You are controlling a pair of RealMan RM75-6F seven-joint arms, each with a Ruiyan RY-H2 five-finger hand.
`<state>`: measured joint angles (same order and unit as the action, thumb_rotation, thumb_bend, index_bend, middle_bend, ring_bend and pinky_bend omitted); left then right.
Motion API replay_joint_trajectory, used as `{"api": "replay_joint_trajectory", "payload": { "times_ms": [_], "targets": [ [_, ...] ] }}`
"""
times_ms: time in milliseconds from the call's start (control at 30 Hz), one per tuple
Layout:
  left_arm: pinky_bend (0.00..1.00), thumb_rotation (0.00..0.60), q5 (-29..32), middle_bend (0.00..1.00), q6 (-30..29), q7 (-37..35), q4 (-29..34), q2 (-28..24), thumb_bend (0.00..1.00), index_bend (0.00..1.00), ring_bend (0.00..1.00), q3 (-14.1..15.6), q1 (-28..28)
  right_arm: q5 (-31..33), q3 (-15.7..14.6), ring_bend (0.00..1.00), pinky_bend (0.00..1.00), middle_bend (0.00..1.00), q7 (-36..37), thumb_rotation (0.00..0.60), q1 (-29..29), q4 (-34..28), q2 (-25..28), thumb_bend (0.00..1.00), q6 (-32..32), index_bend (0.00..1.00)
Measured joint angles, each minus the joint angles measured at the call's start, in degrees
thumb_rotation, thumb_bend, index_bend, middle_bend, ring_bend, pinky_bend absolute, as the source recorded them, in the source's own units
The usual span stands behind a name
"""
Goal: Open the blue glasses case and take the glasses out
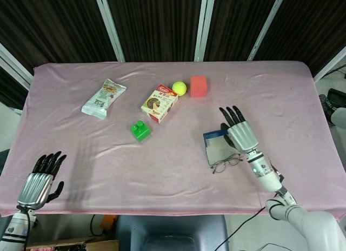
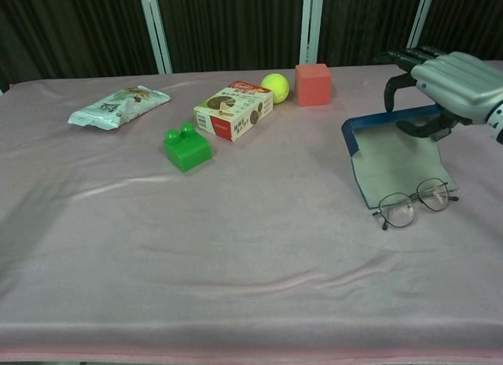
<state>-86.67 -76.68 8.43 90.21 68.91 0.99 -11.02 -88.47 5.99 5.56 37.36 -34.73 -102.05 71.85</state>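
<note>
The blue glasses case (image 1: 218, 146) (image 2: 391, 159) lies open at the right of the pink table, its grey inside facing me and its far rim tipped up. My right hand (image 1: 241, 134) (image 2: 453, 76) grips that raised rim, fingers over the top and thumb in front. The thin-framed glasses (image 1: 226, 163) (image 2: 414, 201) lie folded on the cloth just in front of the case, still overlapping its near edge. My left hand (image 1: 39, 180) hangs at the table's near left corner, fingers apart and holding nothing; the chest view does not show it.
Across the far half of the table are a snack bag (image 1: 104, 98) (image 2: 118, 105), a printed box (image 1: 160, 103) (image 2: 234, 109), a tennis ball (image 1: 179, 88) (image 2: 274, 87) and a red cube (image 1: 198, 86) (image 2: 313, 84). A green brick (image 1: 140, 130) (image 2: 186, 147) sits left of centre.
</note>
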Motion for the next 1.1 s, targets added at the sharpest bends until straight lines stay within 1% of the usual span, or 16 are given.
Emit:
{"api": "replay_joint_trajectory", "payload": {
  "times_ms": [100,133,200,267,333,433,500,600,667,733,833,900,1000,1100],
  "targets": [
    [0.06,0.6,0.04,0.0,-0.04,0.06,0.01,0.04,0.42,0.0,0.0,-0.03,0.01,1.9,1.76,0.08,0.0,0.16,-1.11,0.6,1.01,3.14,-0.29,0.49,-1.86,0.67],
    [0.06,0.6,0.06,0.0,-0.01,0.11,0.0,0.07,0.42,0.0,0.0,-0.04,0.0,2.49,2.27,0.08,0.0,0.16,-1.46,0.6,1.35,4.3,-0.39,0.49,-2.54,0.65],
    [0.06,0.6,0.1,0.0,0.14,0.17,-0.02,0.14,0.42,0.0,0.0,-0.03,-0.05,3.82,3.22,0.08,0.0,0.16,-2.11,0.6,2.04,7.08,-0.57,0.48,-4.78,0.56],
    [0.06,0.6,0.17,0.0,0.4,0.29,-0.04,0.23,0.42,0.0,0.0,-0.01,-0.14,5.03,3.81,0.07,0.0,0.15,-2.27,0.6,2.48,8.71,-0.59,0.46,-7.89,0.38],
    [0.06,0.6,0.25,0.0,0.61,0.58,-0.06,0.35,0.42,0.0,0.0,0.04,-0.21,5.99,4.14,0.06,0.0,0.12,-2.02,0.6,2.71,9.05,-0.4,0.44,-10.97,0.25],
    [0.06,0.6,0.35,0.0,0.9,1.07,-0.02,0.53,0.42,0.0,0.0,0.13,-0.28,7.14,4.21,0.04,0.0,0.1,-0.26,0.6,2.78,8.21,0.63,0.44,-15.76,0.21],
    [0.06,0.6,0.38,0.0,0.99,1.28,0.07,0.62,0.42,0.0,0.0,0.18,-0.31,7.34,3.8,0.04,0.0,0.1,1.15,0.6,2.63,6.49,2.05,0.43,-17.64,0.21],
    [0.06,0.6,0.34,0.0,0.79,1.32,0.17,0.61,0.42,0.0,0.0,0.2,-0.24,6.95,2.87,0.04,0.0,0.1,1.78,0.6,2.14,3.02,4.41,0.44,-18.13,0.23],
    [0.06,0.6,0.31,0.0,0.57,1.22,0.21,0.58,0.42,0.0,0.0,0.17,-0.17,6.25,2.13,0.04,0.0,0.1,2.45,0.6,1.62,-0.16,6.22,0.44,-17.51,0.29],
    [0.06,0.6,0.27,0.0,0.41,1.06,0.19,0.56,0.42,0.0,0.0,0.13,-0.11,5.21,1.26,0.04,0.0,0.1,3.35,0.6,1.1,-3.41,8.01,0.44,-16.39,0.38],
    [0.06,0.6,0.29,0.0,0.55,1.02,0.19,0.53,0.42,0.0,0.0,0.16,-0.15,2.02,-0.99,0.04,0.0,0.09,4.96,0.6,0.21,-10.1,11.72,0.44,-13.53,0.5],
    [0.06,0.6,0.22,0.0,0.55,1.03,0.25,0.5,0.42,0.0,0.0,0.21,-0.14,-0.92,-2.99,0.04,0.0,0.09,5.43,0.6,-0.37,-15.15,14.5,0.44,-11.4,0.55],
    [0.06,0.6,0.1,0.0,0.24,0.91,0.33,0.42,0.42,0.0,0.0,0.22,-0.04,-4.79,-5.97,0.04,0.0,0.09,4.58,0.6,-1.18,-21.51,18.14,0.44,-9.05,0.59],
    [0.06,0.6,0.05,0.0,-0.03,0.66,0.33,0.32,0.42,0.0,0.0,0.17,0.08,-6.51,-7.66,0.04,0.0,0.09,1.97,0.6,-1.96,-24.82,20.12,0.44,-7.86,0.6]
  ]
}}
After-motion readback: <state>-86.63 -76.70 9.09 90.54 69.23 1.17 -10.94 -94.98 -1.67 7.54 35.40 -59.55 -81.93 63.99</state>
